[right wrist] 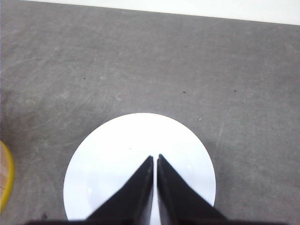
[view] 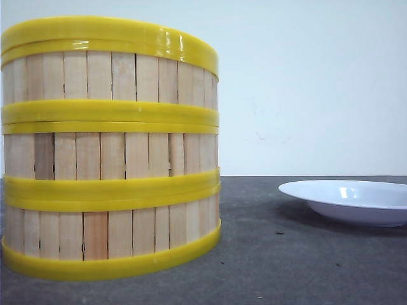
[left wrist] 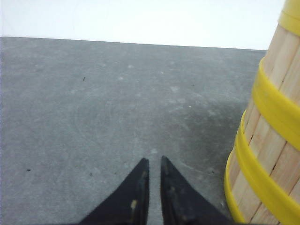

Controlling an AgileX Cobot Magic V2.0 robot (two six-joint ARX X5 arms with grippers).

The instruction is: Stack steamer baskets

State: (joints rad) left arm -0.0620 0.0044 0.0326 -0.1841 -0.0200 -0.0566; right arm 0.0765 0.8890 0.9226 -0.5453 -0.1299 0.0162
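Three steamer baskets [view: 111, 149] stand stacked one on another at the left of the front view, pale wooden slats between yellow rims. The same stack of steamer baskets [left wrist: 269, 140] fills the edge of the left wrist view, close beside my left gripper [left wrist: 152, 161], which is shut with nothing between its black fingers and hangs over bare grey table. My right gripper [right wrist: 155, 158] is shut and empty, hovering above the white plate [right wrist: 122, 145]. A sliver of a basket's yellow rim [right wrist: 5, 176] shows at the edge of the right wrist view. Neither arm shows in the front view.
A white plate [view: 350, 200] lies on the grey table [view: 273, 254] to the right of the stack. A pale wall rises behind the table's far edge.
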